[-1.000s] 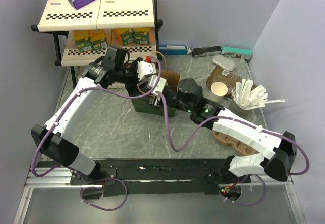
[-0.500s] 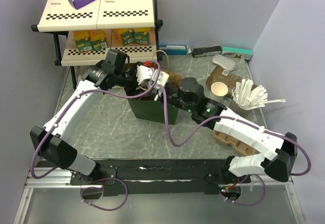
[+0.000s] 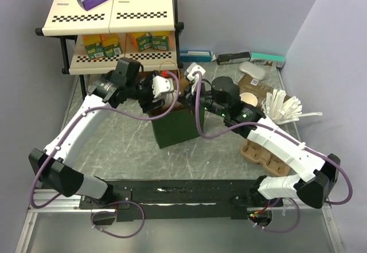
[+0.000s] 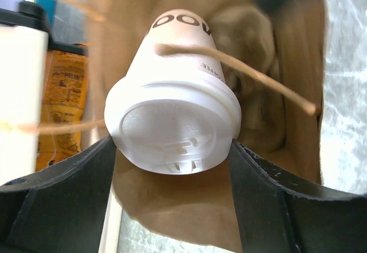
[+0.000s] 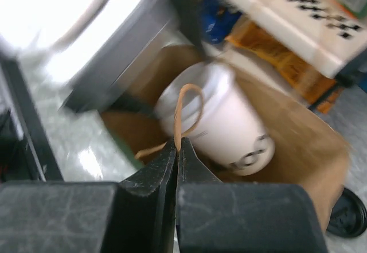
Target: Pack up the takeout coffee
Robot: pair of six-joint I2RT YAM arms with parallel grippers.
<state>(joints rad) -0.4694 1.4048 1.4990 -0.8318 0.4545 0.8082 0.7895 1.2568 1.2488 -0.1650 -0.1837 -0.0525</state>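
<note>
My left gripper is shut on a white lidded coffee cup. It holds the cup lid-first between its black fingers, inside the mouth of a dark green paper bag with a brown inside. My right gripper is shut on the bag's tan paper handle and holds it up. The right wrist view shows the same cup lying tilted in the bag. A second, open white paper cup stands at the right.
A brown pulp cup tray lies at the right front under my right arm. A tumbler of white sticks stands by the open cup. A two-level shelf is at the back left. Flat boxes line the back wall.
My right gripper has risen and moved back with the handle, and the bag now stands taller and open. My left gripper has kept holding the cup in the bag's mouth.
</note>
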